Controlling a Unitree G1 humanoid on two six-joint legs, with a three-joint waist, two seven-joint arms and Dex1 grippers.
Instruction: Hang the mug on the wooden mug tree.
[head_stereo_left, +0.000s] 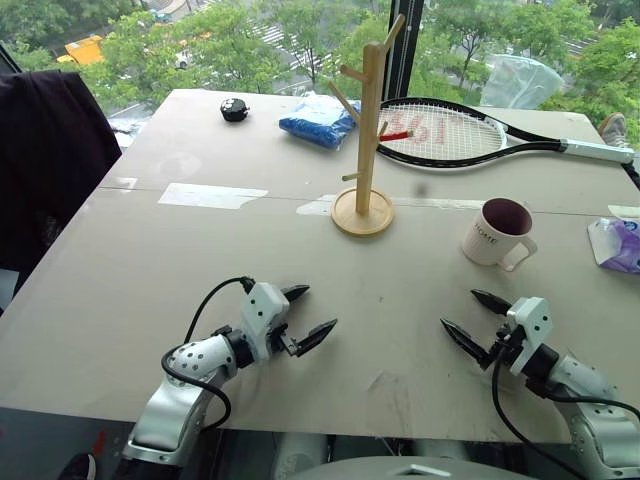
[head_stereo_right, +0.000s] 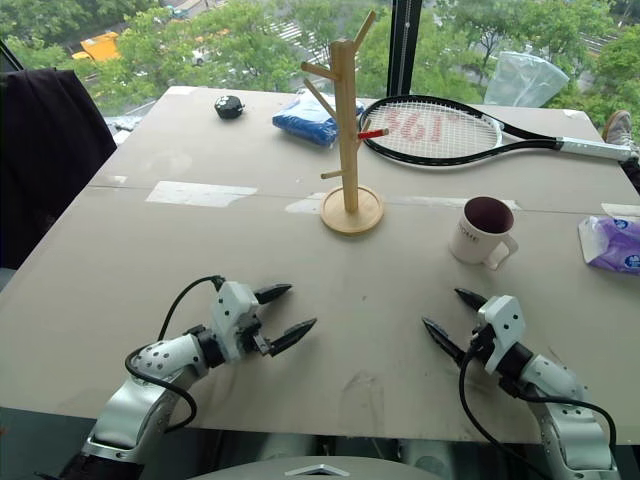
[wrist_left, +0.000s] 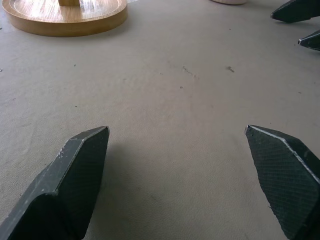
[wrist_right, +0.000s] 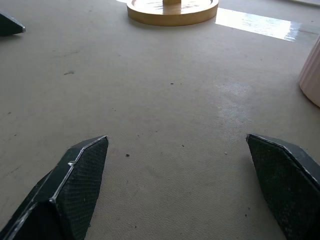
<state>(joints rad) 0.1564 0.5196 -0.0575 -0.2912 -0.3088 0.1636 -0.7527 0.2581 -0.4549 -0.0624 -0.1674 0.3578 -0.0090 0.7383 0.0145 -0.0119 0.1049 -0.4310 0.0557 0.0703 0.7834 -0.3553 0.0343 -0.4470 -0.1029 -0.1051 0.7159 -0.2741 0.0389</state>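
Glossy ceramic mug (head_stereo_left: 494, 232), pale wooden mug tree (head_stereo_left: 368, 130)

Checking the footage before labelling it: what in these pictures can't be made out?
- Mug: cut off by the edge in the right wrist view.
- Wooden mug tree: wrist views cut off everything above its base.
- Tennis racket: handle end runs past the edge.
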